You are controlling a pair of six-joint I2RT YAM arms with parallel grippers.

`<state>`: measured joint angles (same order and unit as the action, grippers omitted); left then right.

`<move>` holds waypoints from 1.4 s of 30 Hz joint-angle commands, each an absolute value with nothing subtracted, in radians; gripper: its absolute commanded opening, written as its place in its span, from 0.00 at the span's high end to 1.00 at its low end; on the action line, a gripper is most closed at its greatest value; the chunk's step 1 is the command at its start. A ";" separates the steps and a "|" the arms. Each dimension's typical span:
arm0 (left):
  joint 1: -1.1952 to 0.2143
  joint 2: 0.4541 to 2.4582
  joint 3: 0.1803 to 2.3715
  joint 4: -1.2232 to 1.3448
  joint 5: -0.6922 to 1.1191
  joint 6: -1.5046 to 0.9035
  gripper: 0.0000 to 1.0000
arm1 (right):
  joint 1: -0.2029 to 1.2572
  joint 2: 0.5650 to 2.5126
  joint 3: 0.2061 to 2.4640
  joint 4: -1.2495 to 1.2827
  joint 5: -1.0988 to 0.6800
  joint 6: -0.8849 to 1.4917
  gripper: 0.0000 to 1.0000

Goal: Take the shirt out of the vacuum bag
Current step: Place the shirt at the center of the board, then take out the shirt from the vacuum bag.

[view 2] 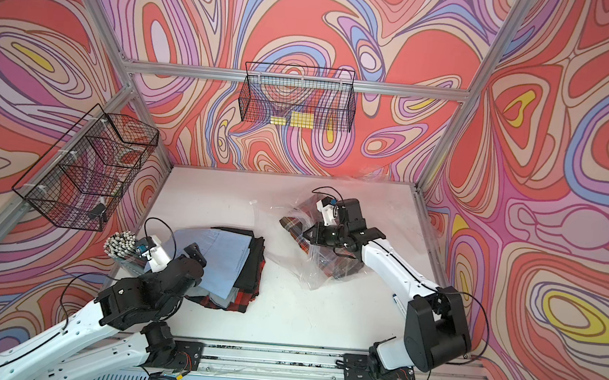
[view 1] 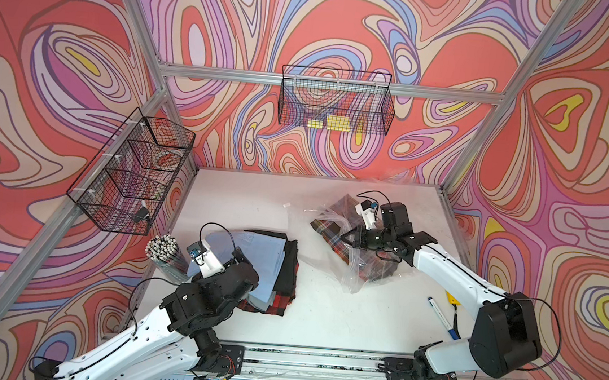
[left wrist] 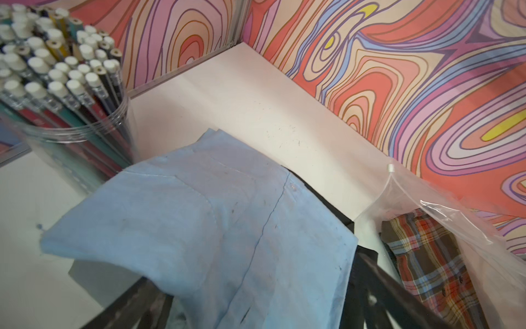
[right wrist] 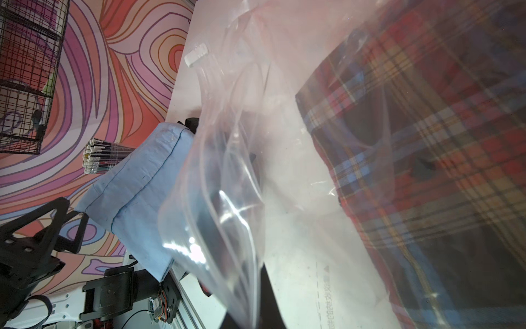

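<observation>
The vacuum bag lies crumpled on the right half of the table, clear and crinkly. Inside it is the shirt, plaid in red, brown and blue, seen through the plastic. My right gripper is over the bag, shut on a fold of its plastic. My left gripper stands open over a pile of folded clothes, and the light blue shirt on top lies between its fingers. The bag and shirt also show in the left wrist view.
A clear cup of pencils stands at the left table edge beside the clothes pile. A marker and a yellow object lie near the right arm. Wire baskets hang on the left and back walls.
</observation>
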<state>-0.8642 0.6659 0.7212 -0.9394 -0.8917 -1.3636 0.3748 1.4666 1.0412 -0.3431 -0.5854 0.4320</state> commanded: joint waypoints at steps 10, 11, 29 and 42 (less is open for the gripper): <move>-0.896 0.942 1.027 -1.515 -0.771 -1.735 0.01 | 0.386 1.491 1.072 -0.313 -0.605 0.435 1.00; -0.904 0.933 1.025 -1.488 -0.769 -1.714 0.01 | 0.385 1.490 1.073 -0.316 -0.602 0.434 1.00; -0.901 1.258 0.963 -0.180 -0.385 -0.958 0.01 | 0.386 1.438 1.100 -0.369 -0.562 0.415 1.00; -0.817 1.656 1.084 0.032 -0.229 -0.992 0.01 | 0.385 1.374 1.106 -0.416 -0.535 0.389 1.00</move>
<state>-0.8253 1.6146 1.0378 -0.0246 -0.2684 -0.9886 0.3809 1.4059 1.0809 -0.4152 -0.5377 0.4076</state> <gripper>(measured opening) 0.992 0.053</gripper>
